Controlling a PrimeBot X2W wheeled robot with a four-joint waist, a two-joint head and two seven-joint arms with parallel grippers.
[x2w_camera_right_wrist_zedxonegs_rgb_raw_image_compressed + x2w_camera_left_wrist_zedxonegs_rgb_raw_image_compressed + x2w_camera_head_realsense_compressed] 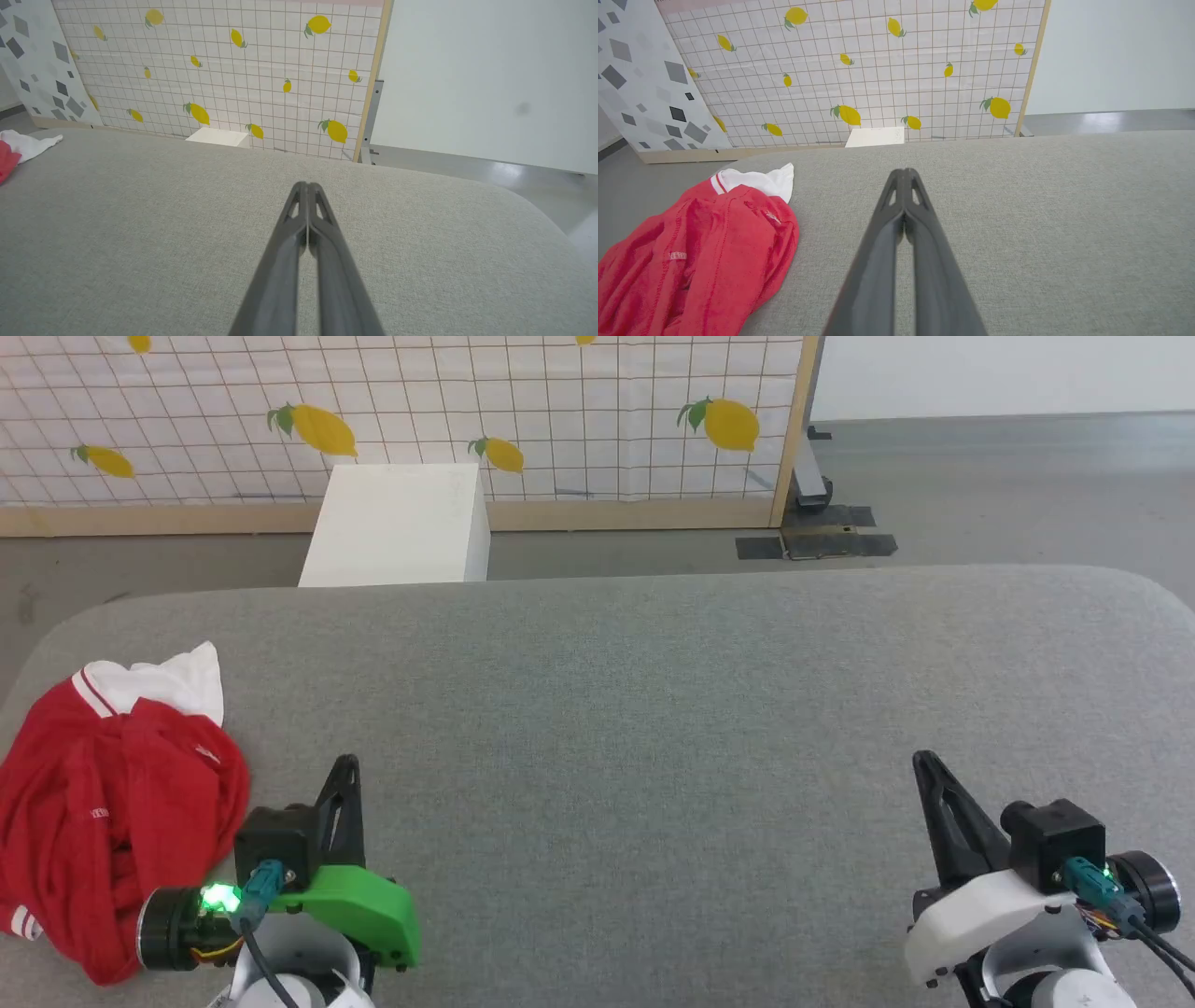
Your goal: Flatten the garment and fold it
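Far left on the grey padded table (pixel 653 691), the garment (pixel 112 803) lies in a crumpled red heap. A white sleeve (pixel 177 681) pokes out on its far side, with a band of striped trim (pixel 91 693) next to it.

Just beside the heap, the left gripper (pixel 347 767) has its jaws clenched on nothing, the fingers pressed flat together and the tips clear of the cloth. Well over to the right, the right gripper (pixel 924 761) is pinched shut and empty too, above bare table and well apart from the shirt.

So this looks like the very start: nothing is flattened and the first reach has yet to be made. To do it well, the left jaws must part before they go in. They should then nip a single layer at an edge, the sleeve hem or that trim, rather than bite the bulk. Dragging the shirt toward the open middle would bring it within the right arm's reach, so that arm can take an opposite edge and spread it.

What's hard to read:
- The heap's near-left part is cut off by the edge of the head view.
- The left wrist covers the heap's near corner.
- The folds hide which side faces up, and I can't pick out the neck opening.
- A small pale mark on the red is too tiny to make out.
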